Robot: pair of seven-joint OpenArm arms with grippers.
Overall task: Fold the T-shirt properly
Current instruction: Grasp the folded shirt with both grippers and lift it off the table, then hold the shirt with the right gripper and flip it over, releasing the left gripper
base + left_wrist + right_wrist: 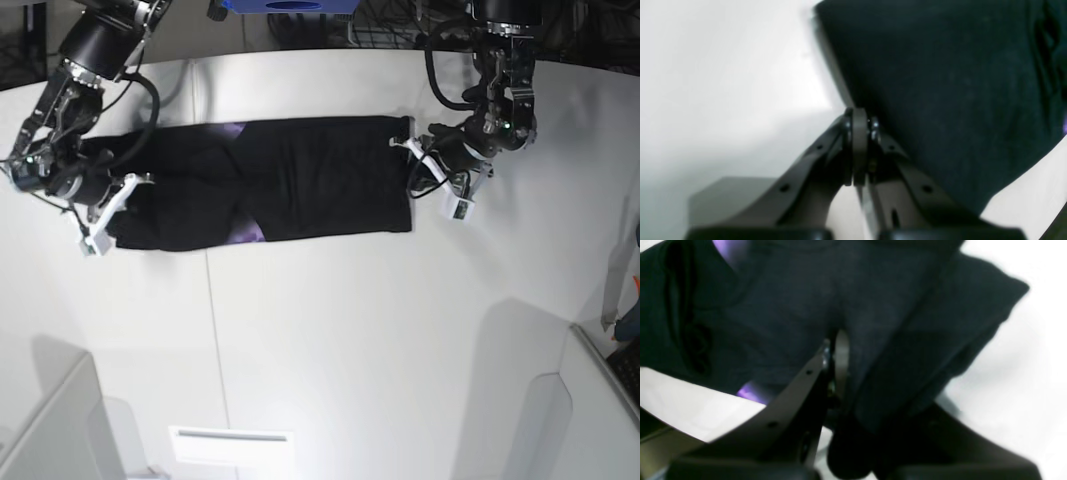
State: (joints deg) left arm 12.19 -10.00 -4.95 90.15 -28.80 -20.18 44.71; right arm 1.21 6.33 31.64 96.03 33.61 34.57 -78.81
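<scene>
The black T-shirt (320, 180) lies as a long band across the far half of the white table (350, 340), with bits of purple print (250, 232) showing at its folds. My left gripper (413, 165) sits at the band's right end. In the left wrist view its jaws (858, 115) are shut at the cloth's edge (940, 83). My right gripper (112, 205) sits at the band's left end. In the right wrist view it (836, 350) is shut on the black cloth (780, 306), which drapes over one finger. Purple print (750, 391) shows there too.
A blue object (290, 5) stands beyond the table's far edge. A thin seam (213, 330) runs down the table. A white slot plate (230, 445) lies near the front. Grey panels stand at the front left (50, 420) and front right (560, 420).
</scene>
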